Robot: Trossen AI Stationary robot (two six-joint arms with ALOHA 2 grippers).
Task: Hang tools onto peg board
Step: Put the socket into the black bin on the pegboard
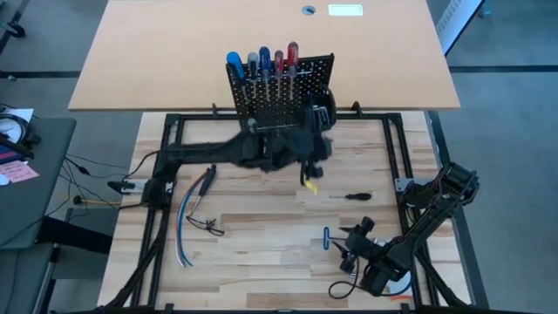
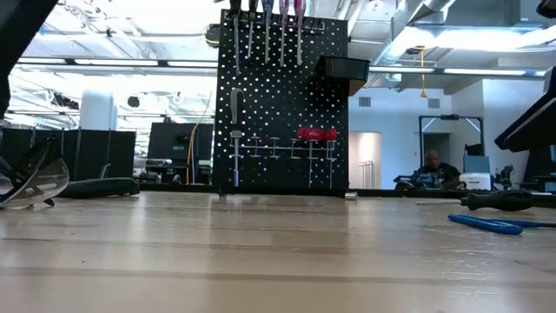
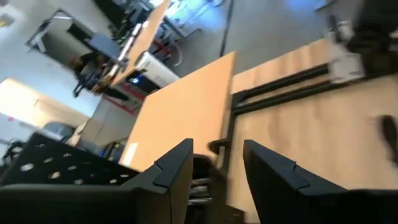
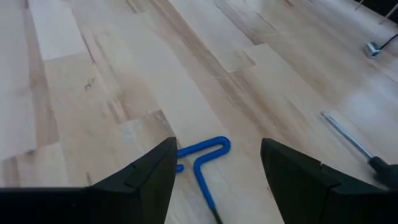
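Jaws of the right gripper (image 4: 214, 180) are spread wide above a blue key (image 4: 202, 158); red pliers (image 2: 317, 134) on the peg board (image 2: 282, 104) are shown only low; left gripper (image 3: 217, 171) parted beside it.

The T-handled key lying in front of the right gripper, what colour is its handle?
Blue. The T-handled key shows best in the right wrist view, lying on the wooden table just ahead of the open right gripper.

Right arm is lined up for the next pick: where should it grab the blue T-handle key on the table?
Probably the long straight shank just below the looped handle of the blue key, coming straight down. It lies flat between the open right gripper fingers.
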